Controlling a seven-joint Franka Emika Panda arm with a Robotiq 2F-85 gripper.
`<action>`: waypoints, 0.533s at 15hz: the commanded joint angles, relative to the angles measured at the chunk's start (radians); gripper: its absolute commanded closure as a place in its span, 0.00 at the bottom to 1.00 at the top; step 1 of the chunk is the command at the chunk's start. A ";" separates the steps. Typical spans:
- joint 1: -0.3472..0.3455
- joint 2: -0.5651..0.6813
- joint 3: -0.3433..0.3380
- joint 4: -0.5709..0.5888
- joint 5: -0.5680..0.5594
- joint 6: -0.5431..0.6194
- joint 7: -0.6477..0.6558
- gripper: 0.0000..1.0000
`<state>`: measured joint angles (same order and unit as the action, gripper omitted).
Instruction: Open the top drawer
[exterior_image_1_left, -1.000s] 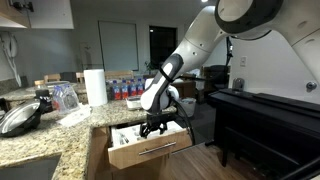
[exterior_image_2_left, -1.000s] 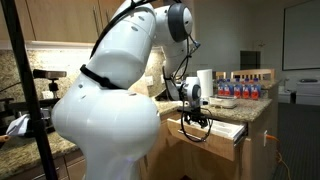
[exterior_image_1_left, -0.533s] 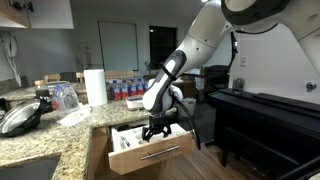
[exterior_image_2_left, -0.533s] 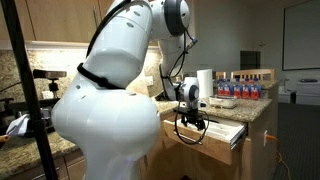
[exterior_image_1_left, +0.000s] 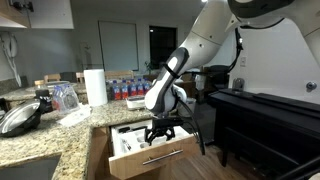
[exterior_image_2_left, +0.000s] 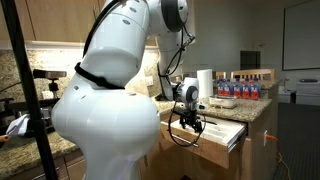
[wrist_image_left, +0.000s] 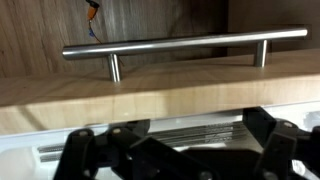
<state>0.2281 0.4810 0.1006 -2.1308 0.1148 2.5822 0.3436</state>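
The top drawer (exterior_image_1_left: 155, 158) sticks out open from under the worktop (exterior_image_1_left: 40, 145). The gripper (exterior_image_1_left: 161, 136) reaches down into it, jaws wide apart, holding nothing. The silver handle (wrist_image_left: 185, 45) on its front is free.

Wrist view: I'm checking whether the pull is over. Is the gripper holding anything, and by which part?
Nothing is held. The gripper reaches with jaws open into the pulled-out top drawer; the bar handle is free, apart from them.
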 joint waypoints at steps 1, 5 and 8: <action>-0.003 -0.041 0.010 -0.073 0.049 0.016 0.024 0.00; 0.010 -0.037 -0.006 -0.066 0.035 0.028 0.038 0.00; 0.031 -0.053 -0.037 -0.063 -0.002 0.067 0.070 0.00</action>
<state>0.2315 0.4772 0.0942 -2.1390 0.1331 2.6053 0.3623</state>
